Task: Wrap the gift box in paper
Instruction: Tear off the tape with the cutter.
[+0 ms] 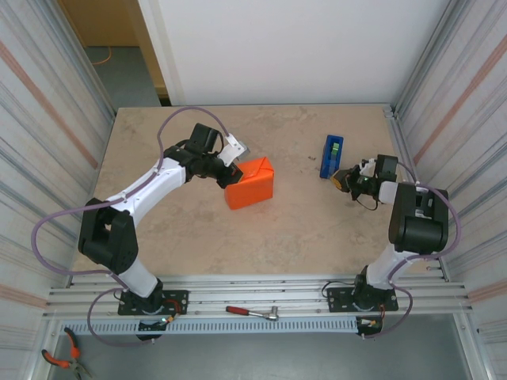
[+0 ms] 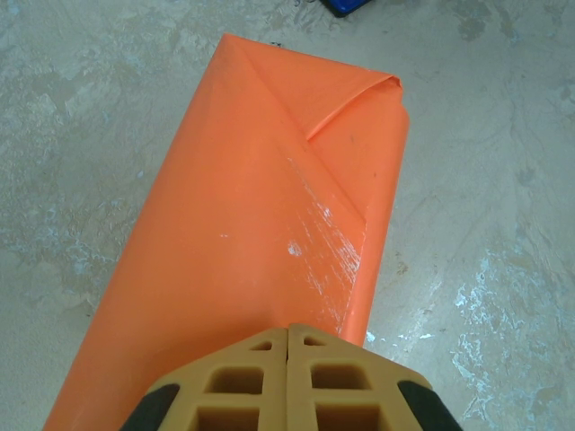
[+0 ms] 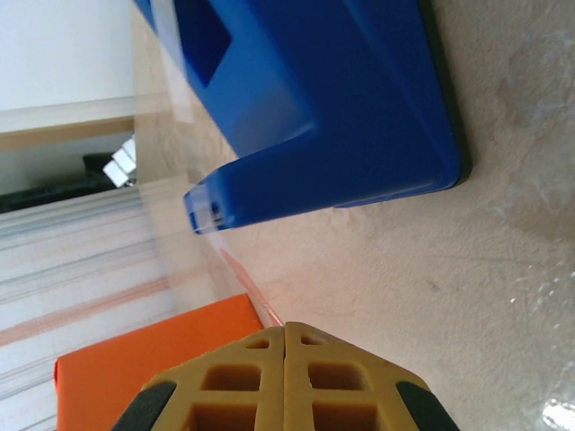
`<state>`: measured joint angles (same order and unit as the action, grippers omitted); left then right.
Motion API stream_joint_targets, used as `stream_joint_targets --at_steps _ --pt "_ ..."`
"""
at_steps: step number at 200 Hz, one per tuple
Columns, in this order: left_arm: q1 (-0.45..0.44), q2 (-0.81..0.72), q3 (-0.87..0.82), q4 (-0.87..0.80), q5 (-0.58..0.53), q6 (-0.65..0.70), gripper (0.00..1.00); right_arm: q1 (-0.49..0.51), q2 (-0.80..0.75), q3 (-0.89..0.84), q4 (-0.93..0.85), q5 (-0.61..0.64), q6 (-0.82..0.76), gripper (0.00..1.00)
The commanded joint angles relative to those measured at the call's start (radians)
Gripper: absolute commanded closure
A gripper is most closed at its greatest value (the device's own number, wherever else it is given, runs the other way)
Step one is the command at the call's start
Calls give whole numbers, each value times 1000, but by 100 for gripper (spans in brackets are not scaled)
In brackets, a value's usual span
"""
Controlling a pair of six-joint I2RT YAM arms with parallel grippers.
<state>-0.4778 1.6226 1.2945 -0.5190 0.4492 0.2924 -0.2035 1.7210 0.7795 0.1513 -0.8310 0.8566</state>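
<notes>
The beige, mottled stone-look table carries a bright orange sheet of thin paper, folded into a blocky parcel near its middle. A blue plastic tape dispenser stands toward the far right corner, well apart.

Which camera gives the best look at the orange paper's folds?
Left wrist: the paper is close, its diagonal fold and creases plain. The top view shows it small; the right wrist catches one corner.

The right tool, fingers pressed together, sits near the blue tape dispenser.
</notes>
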Motion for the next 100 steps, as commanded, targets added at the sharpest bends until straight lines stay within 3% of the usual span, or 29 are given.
stream_joint_targets --at_steps 1,52,100 --pt "-4 55 -30 -63 -31 23 100 0 59 -26 4 -11 9 100" --pt "-4 56 -32 -63 -31 24 100 38 170 -31 145 -26 100 100" --pt "-4 55 -31 -63 -30 24 100 67 179 -31 198 -25 148 100"
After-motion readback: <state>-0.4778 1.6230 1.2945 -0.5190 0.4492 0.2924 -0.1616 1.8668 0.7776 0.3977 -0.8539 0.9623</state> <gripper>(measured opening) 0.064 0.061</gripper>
